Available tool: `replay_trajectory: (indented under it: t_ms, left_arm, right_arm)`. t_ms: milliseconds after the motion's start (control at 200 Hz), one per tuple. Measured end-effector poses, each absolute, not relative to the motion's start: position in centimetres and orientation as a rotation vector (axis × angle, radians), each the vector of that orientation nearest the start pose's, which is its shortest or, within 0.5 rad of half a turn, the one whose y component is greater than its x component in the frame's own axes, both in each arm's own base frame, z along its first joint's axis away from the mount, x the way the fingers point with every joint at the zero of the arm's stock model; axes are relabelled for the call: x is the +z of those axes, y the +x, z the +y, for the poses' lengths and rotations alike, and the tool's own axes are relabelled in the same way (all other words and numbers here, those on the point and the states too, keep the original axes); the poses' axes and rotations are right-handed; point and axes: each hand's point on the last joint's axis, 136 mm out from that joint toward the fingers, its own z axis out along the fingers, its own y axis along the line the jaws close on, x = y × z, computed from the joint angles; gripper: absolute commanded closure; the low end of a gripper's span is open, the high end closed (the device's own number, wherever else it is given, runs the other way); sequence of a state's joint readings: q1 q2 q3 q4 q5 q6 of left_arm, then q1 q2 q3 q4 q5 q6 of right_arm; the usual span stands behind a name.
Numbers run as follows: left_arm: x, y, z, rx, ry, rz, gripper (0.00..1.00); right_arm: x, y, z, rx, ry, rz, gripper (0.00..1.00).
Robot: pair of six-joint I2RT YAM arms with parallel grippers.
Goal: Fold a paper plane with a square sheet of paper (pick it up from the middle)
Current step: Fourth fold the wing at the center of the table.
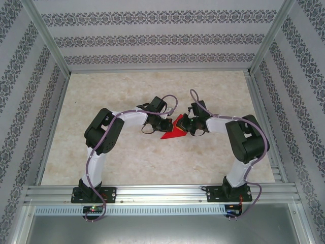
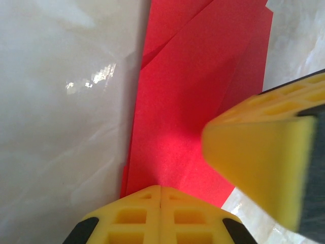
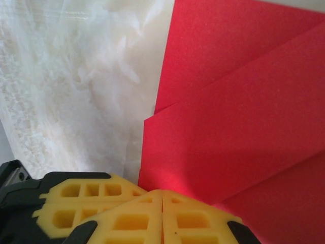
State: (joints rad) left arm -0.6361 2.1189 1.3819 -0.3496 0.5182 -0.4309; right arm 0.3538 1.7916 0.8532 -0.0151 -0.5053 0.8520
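The square sheet of paper is bright red and lies on the table folded into a pointed wedge. Overlapping creased flaps show in both wrist views. My left gripper comes at it from the left. Its yellow jaws are shut, and the tips rest on the paper's near edge. My right gripper comes from the right, also shut, with its tips touching the paper. No paper shows between either pair of jaws. The two grippers nearly touch: a right finger looms in the left wrist view.
The paper lies on a pale marble-patterned tabletop, enclosed by patterned walls and aluminium frame rails. Bare table extends to the far side and to both sides of the arms.
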Motion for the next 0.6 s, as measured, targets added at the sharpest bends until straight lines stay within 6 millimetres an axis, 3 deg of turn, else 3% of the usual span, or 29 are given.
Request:
replay_trajectory:
  t_ms: [155, 410, 599]
  left_arm:
    - [2.2, 33.8, -35.6, -1.002, 0.474, 2.783, 0.94]
    - [2.8, 32.6, -35.7, -1.076, 0.467, 2.783, 0.82]
    - [3.7, 31.5, -35.7, -1.142, 0.468, 2.786, 0.80]
  right_arm:
    - [1.4, 34.8, 21.8, 1.071, 0.483, 2.704, 0.93]
    - [1.3, 34.8, 21.8, 1.077, 0.479, 2.704, 0.93]
    - [1.3, 34.8, 21.8, 1.074, 0.477, 2.706, 0.93]
